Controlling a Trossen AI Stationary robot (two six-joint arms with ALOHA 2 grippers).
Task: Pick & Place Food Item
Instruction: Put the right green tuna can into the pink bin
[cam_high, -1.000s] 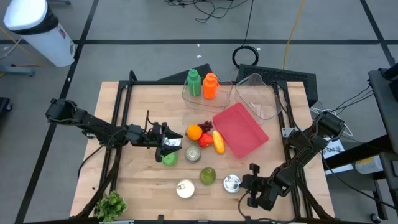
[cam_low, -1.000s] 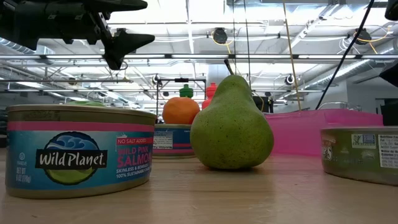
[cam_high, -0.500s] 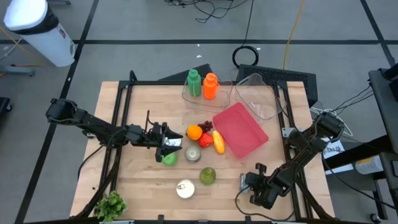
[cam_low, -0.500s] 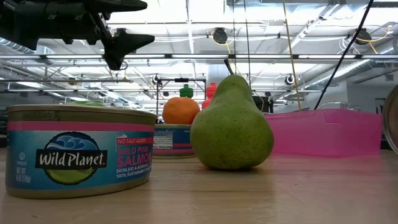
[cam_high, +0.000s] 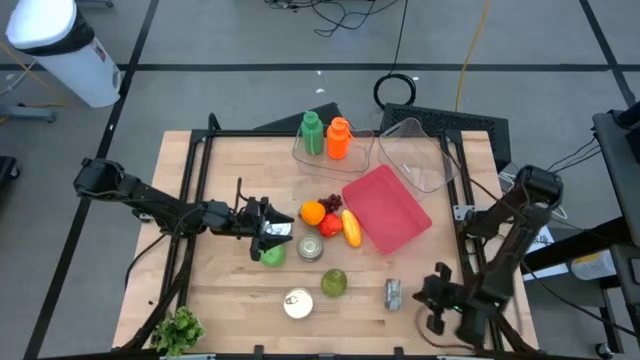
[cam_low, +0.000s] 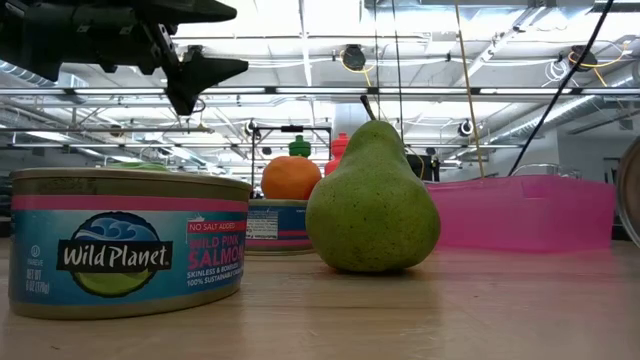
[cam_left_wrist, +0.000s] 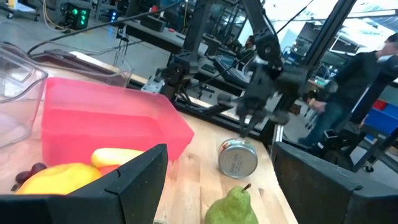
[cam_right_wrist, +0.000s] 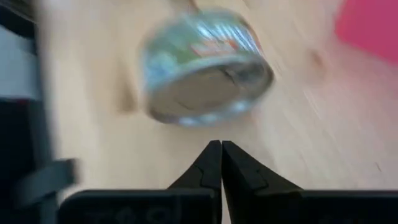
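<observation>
The right pincer (cam_high: 437, 300) hung near the bench's front right corner, its fingers (cam_right_wrist: 219, 163) pressed together with nothing between them. Just beside it, toward the middle of the front edge, a small tin can (cam_high: 392, 293) lay tipped on its side on the wood, apart from the fingertips; in the right wrist view the can (cam_right_wrist: 205, 65) showed blurred just ahead of the closed tips.

The left pincer (cam_high: 272, 238) hovered over the middle of the bench, nearer the left side, with its fingers (cam_left_wrist: 134, 180) spread wide and holding nothing. Right under it sat a green fruit (cam_high: 272, 255). Next to that stood a labelled can (cam_high: 311, 248), and behind it a cluster of an orange (cam_high: 312, 212), a red fruit (cam_high: 331, 224), dark grapes (cam_high: 332, 203) and a yellow-orange fruit (cam_high: 351, 228), all lying against the left rim of a pink tray (cam_high: 386, 208) set at an angle right of centre.

A green pear (cam_high: 334, 283) stood upright toward the front edge, with a salmon can (cam_high: 297, 302) beside it, closer still to the front. At the back edge a green bottle (cam_high: 312, 133) and an orange bottle (cam_high: 338, 138) stood side by side, and a clear plastic container (cam_high: 415, 155) lay toward the back right corner. A bunch of leafy greens (cam_high: 178, 329) sat at the front left corner. In the left wrist view a person in dark clothes (cam_left_wrist: 351, 87) stood beyond the bench.
</observation>
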